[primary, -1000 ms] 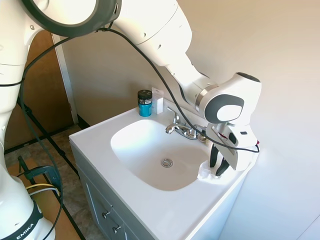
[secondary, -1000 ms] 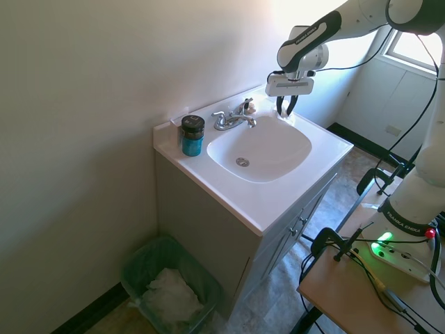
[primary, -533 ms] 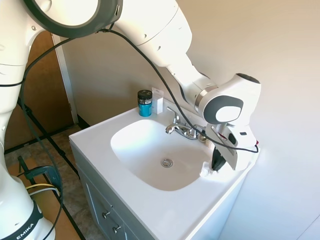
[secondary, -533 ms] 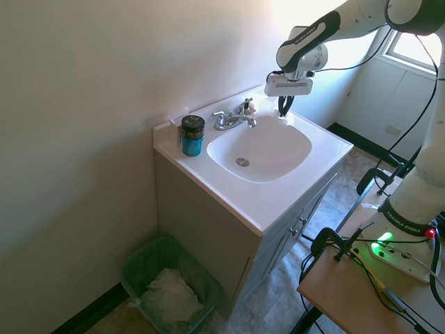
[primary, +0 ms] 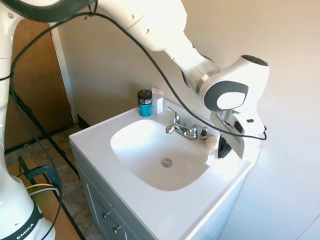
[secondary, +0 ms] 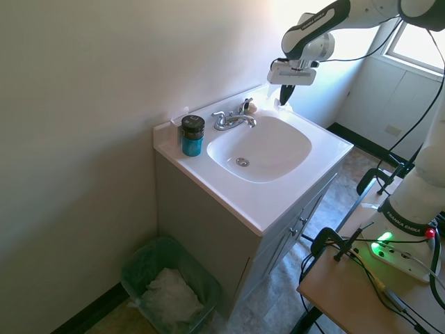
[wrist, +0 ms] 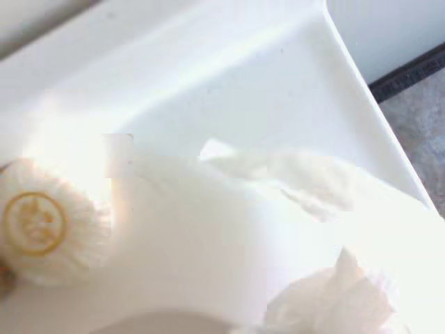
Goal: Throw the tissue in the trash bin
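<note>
Trash bin (secondary: pixel 169 284) sits on the floor below the sink (secondary: pixel 259 147), lined green with crumpled white paper inside. Behind the basin stands the faucet (primary: pixel 180 129), with a dark-lidded blue jar (primary: pixel 145 103) farther along the counter. Gripper (primary: pixel 223 150) hangs above the sink's far corner, pinched on the tissue (primary: pixel 211 159), which is lifted off the counter.
</note>
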